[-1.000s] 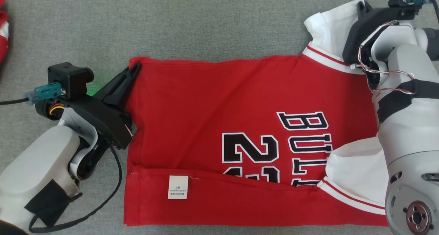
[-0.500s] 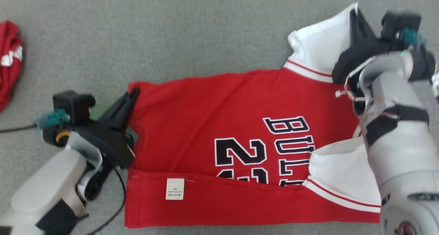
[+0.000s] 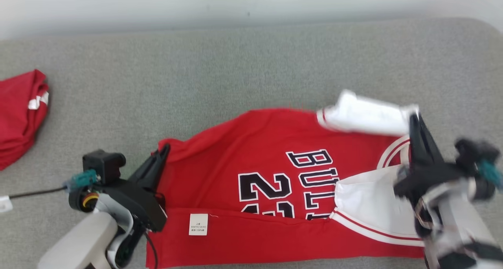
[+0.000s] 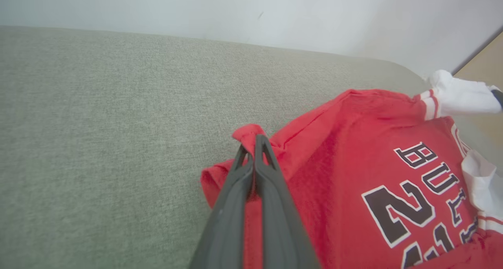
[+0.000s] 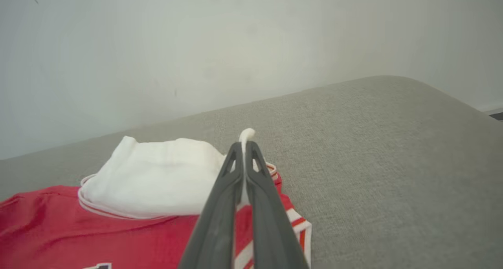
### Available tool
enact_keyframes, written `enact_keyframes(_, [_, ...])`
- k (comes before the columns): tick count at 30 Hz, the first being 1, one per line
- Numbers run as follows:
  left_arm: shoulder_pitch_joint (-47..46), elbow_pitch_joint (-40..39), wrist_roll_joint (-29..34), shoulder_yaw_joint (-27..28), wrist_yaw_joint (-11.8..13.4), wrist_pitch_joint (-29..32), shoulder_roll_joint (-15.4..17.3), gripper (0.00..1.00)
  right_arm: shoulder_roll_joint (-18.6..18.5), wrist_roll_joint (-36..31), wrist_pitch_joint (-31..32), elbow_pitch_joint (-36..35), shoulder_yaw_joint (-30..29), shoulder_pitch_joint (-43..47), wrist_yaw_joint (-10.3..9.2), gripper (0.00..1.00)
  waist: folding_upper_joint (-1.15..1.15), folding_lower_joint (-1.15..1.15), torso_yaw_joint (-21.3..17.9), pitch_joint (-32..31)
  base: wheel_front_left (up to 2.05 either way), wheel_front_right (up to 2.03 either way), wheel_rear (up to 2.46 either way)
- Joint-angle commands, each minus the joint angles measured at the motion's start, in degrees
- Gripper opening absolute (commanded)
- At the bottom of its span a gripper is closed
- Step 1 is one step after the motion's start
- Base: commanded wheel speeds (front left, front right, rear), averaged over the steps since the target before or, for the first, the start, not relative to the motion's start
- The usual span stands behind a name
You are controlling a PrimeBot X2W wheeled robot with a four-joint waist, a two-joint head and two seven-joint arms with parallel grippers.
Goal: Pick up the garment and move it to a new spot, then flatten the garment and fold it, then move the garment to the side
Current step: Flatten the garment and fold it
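- Head view: the red garment [image 3: 267, 151], printed side up, lay spread across the near half of the grey cushioned surface [image 3: 196, 76], its long bottom fold running along the near edge with the care label [image 3: 199, 224] showing.
  - The left end effector [image 3: 165, 149] was fully closed on the far hem corner at the garment's left end.
  - The right end effector [image 3: 413, 121] was closed on the tip of the white sleeve [image 3: 365, 118] at the right end, toward the rounded far-right corner.
  - Holding both far corners at once probably served to carry that edge over as one straight line for a fold.
  - A folded red cloth [image 3: 19, 116] sat well apart at the left edge, likely the place for finished pieces.
- Left wrist view: the two dark fingers [image 4: 271, 190] were pressed together with a small bunch of red hem poking out past their tips. The cloth behind them rose in a ridge, so the corner looked lifted off the surface rather than dragged.
- Right wrist view: the fingers were shut with a thin curl of white fabric sticking up between the tips. The sleeve hung slack beside them and rested on the red body below, with the pale wall [image 5: 196, 45] beyond the far edge.
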Motion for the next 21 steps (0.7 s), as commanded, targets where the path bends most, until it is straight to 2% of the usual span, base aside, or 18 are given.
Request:
enact_keyframes(1, [1.44, 0.11, 0.10, 0.56, 0.21, -0.58, -0.44, 0.00, -0.83, 1.79, 0.58, -3.68, -0.13, 3.85, -0.16, 0.00, 0.00, 0.01, -0.16, -1.75, 0.00, 0.00, 0.00])
enact_keyframes(8, [5.44, -0.10, -0.09, 3.70, 1.00, -1.13, -2.39, 0.00, 1.24, 5.65, 3.91, -18.02, -4.11, 18.35, -0.16, 0.00, 0.00, 0.01, -0.07, -3.58, 0.00, 0.00, 0.00])
enact_keyframes(11, [6.81, -0.52, 0.36, 4.98, 1.12, -1.18, -3.03, 0.00, 1.94, 6.31, 4.96, -20.40, -5.49, 21.44, -0.16, 0.00, 0.00, 0.01, 0.11, -3.90, 0.00, 0.00, 0.00])
enact_keyframes(16, [10.86, -2.67, 2.80, 10.48, 1.69, -1.10, -4.22, 0.00, 4.02, 5.42, 6.46, -24.62, -8.57, 27.54, -0.16, 0.00, 0.00, 0.01, 0.72, -4.20, 0.00, 0.00, 0.00])
enact_keyframes(21, [14.50, -2.89, 4.73, 13.00, 0.70, -1.11, -5.58, 0.00, 4.84, 4.51, 7.41, -25.49, -10.02, 30.16, -0.16, 0.00, 0.00, 0.01, 0.63, -4.38, 0.00, 0.00, 0.00])
